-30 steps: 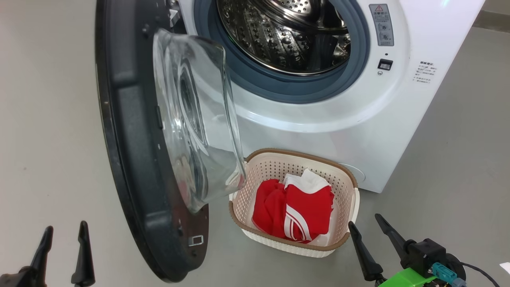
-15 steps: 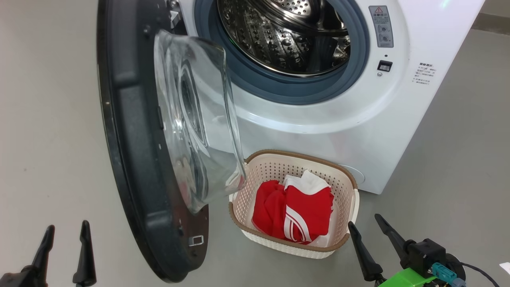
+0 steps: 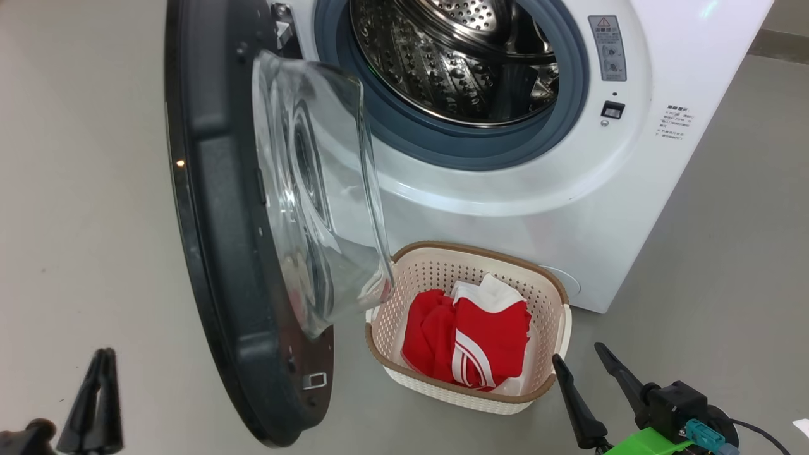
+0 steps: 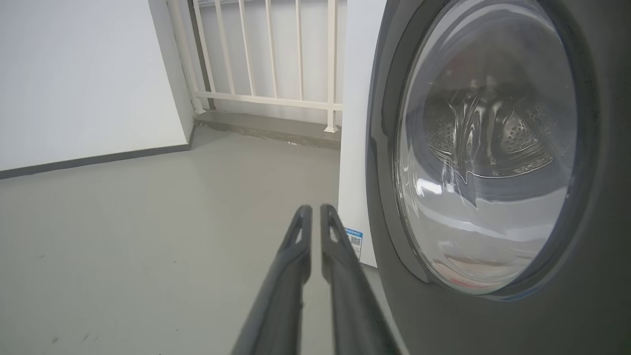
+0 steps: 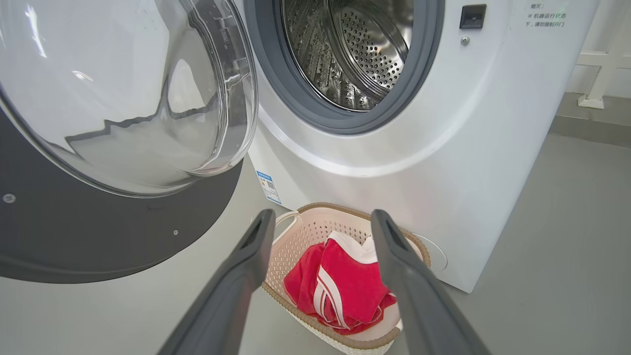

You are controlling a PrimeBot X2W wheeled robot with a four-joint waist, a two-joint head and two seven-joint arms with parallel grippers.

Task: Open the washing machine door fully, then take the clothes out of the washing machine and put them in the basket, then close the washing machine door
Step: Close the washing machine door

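- A smooth grey floor (image 3: 76, 189) with a dull sheen runs under everything. In the left wrist view a plain white wall (image 4: 84, 74) with a dark skirting strip meets a white railing (image 4: 266, 49) of upright bars.
- The washing machine (image 3: 505, 208) is a glossy white box. Its round mouth is ringed by a grey rubber seal (image 3: 468, 148), and the perforated steel drum (image 3: 455, 57) shows no clothing inside. A small blue label (image 4: 354, 241) sits at its lower corner.
- The washing machine door (image 3: 215, 253) stands swung out to the left of the mouth. It is a large disc with a wide black rim and a deep, bulging clear glass bowl (image 3: 316, 208) on its inner side.
- The basket (image 3: 547, 297) stands on the floor against the machine's front, below the mouth and beside the door's lower edge. It is cream plastic with rows of small holes and a brown woven-look rim.
- The clothes (image 3: 486, 341) lie crumpled inside the basket: bright red fabric with white stripes and a white part on top.
- The left gripper (image 3: 104, 357) is low at the outer side of the door, near it but apart. Its two dark fingers are drawn almost together with a thin slit between them, holding nothing.
- The right gripper (image 3: 577, 352) is spread wide and empty, near the basket's front right corner. In its wrist view the basket and clothes lie beyond, between the fingers.
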